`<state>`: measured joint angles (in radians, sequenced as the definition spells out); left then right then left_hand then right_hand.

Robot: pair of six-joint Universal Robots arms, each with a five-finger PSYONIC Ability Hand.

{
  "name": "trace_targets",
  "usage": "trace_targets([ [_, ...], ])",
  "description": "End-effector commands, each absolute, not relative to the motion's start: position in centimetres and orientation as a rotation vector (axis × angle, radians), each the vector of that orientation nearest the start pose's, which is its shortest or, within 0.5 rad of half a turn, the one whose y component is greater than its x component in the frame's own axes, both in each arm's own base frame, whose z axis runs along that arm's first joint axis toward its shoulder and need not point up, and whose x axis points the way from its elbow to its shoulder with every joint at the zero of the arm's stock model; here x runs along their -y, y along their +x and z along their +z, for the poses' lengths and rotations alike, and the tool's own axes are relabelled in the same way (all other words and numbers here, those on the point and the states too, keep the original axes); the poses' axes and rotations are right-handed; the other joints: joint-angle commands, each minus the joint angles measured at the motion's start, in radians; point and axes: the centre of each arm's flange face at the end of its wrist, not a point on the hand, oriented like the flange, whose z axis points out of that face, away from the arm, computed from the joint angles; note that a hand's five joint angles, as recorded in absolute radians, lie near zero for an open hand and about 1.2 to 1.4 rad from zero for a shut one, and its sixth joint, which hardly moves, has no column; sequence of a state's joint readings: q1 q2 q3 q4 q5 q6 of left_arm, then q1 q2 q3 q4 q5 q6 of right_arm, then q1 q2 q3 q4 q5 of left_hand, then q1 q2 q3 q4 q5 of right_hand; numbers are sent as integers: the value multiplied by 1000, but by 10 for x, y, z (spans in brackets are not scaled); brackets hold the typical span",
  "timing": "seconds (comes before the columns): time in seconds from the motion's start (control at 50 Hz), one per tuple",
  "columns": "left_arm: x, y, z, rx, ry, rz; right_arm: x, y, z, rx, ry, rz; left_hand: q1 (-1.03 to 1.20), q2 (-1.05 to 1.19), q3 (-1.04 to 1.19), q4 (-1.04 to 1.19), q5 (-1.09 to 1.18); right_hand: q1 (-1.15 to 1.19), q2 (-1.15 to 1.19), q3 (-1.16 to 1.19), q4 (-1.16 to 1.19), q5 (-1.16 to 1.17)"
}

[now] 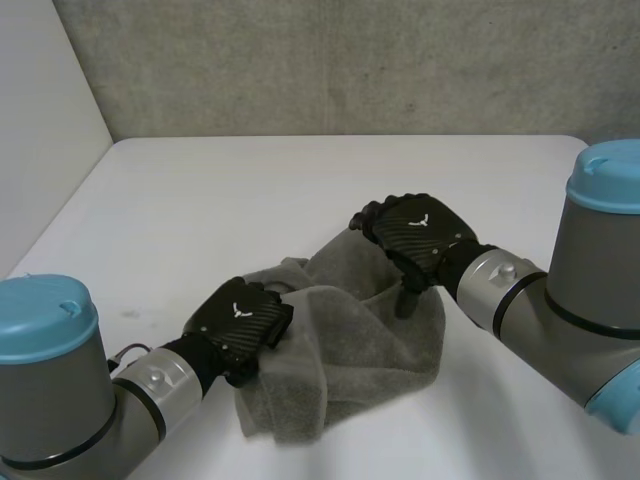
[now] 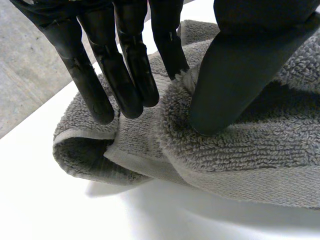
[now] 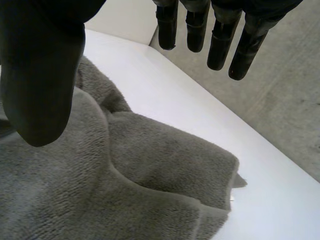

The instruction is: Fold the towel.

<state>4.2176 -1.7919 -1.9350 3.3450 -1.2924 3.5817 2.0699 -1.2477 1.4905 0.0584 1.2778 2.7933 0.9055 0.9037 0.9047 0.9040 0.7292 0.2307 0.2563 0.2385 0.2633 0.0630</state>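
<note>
A grey towel [image 1: 350,350] lies crumpled in loose folds on the white table [image 1: 250,190], nearer the front. My left hand [image 1: 240,318] rests on the towel's left edge. In the left wrist view its thumb [image 2: 230,75] and fingers [image 2: 125,75] pinch a raised fold of the towel [image 2: 240,145] between them. My right hand [image 1: 420,232] hovers over the towel's far right part, open, with its thumb pointing down. In the right wrist view its thumb [image 3: 40,75] and straight fingers [image 3: 220,40] stand apart above the towel [image 3: 150,165] and hold nothing.
Bare white tabletop [image 1: 300,180] spreads behind and to both sides of the towel. A grey wall [image 1: 350,60] stands beyond the table's far edge, and a white panel [image 1: 40,120] rises along its left side.
</note>
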Motion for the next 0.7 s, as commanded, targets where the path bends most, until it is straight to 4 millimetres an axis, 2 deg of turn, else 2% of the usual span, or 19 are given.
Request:
trace_targets([
  [0.02, 169, -275, 156, -2382, 1542, -1895, 246, 287, 226, -2029, -1111, -1680, 86, 88, 87, 87, 88, -56, -82, -64, -89, -63],
  [0.06, 167, -277, 156, -2378, 1555, -1896, 248, 287, 226, -2034, -1109, -1678, 115, 117, 116, 117, 117, -56, -82, -64, -89, -63],
  [0.1, 165, -277, 155, -2374, 1564, -1893, 251, 288, 224, -2042, -1111, -1670, 328, 330, 329, 330, 330, -56, -82, -64, -89, -63],
  [0.12, 165, -277, 155, -2374, 1564, -1893, 251, 288, 224, -2042, -1111, -1670, 330, 331, 330, 331, 331, -56, -82, -64, -89, -63],
  [0.14, 166, -277, 155, -2374, 1564, -1893, 253, 288, 224, -2045, -1111, -1665, 489, 491, 490, 491, 491, -56, -82, -64, -89, -63],
  [0.22, 169, -278, 159, -2361, 1551, -1911, 256, 287, 222, -2064, -1110, -1648, 491, 493, 492, 492, 493, -56, -82, -64, -89, -63],
  [0.32, 174, -278, 173, -2322, 1522, -1973, 256, 287, 223, -2088, -1114, -1608, 491, 493, 492, 492, 493, -56, -82, -64, -89, -63],
  [0.36, 178, -279, 201, -2228, 1478, -2101, 256, 286, 227, -2092, -1116, -1602, 491, 493, 492, 492, 493, -56, -82, -64, -89, -63],
  [0.38, 178, -279, 201, -2227, 1478, -2102, 256, 286, 227, -2092, -1116, -1602, 491, 493, 492, 492, 493, -56, -82, -64, -89, -63],
  [0.42, 179, -279, 231, -2133, 1431, -2219, 256, 286, 230, -2100, -1115, -1596, 491, 493, 492, 492, 493, -56, -82, -64, -89, -63],
  [0.44, 179, -279, 231, -2133, 1431, -2219, 256, 286, 230, -2100, -1115, -1596, 491, 493, 492, 492, 493, -56, -82, -64, -89, -63],
  [0.46, 179, -279, 243, -2101, 1411, -2263, 257, 285, 233, -2107, -1111, -1592, 491, 493, 492, 492, 493, -56, -82, -64, -89, -63],
  [0.48, 179, -279, 256, -2075, 1390, -2305, 261, 280, 235, -2124, -1098, -1593, 491, 493, 492, 492, 493, -56, -82, -64, -89, -63],
  [0.5, 179, -279, 256, -2075, 1389, -2305, 261, 280, 235, -2124, -1097, -1593, 491, 493, 492, 492, 493, -56, -82, -64, -89, -63],
  [0.54, 175, -276, 277, -2045, 1352, -2371, 275, 266, 239, -2163, -1063, -1606, 491, 493, 492, 492, 493, -56, -82, -64, -89, -63],
  [0.66, 171, -271, 286, -2057, 1334, -2380, 287, 257, 236, -2196, -1101, -1602, 491, 493, 492, 492, 493, -56, -82, -64, -89, -63],
  [0.7, 167, -270, 289, -2048, 1331, -2389, 295, 261, 219, -2193, -1159, -1554, 491, 493, 492, 492, 493, -56, -82, -64, -89, -63],
])
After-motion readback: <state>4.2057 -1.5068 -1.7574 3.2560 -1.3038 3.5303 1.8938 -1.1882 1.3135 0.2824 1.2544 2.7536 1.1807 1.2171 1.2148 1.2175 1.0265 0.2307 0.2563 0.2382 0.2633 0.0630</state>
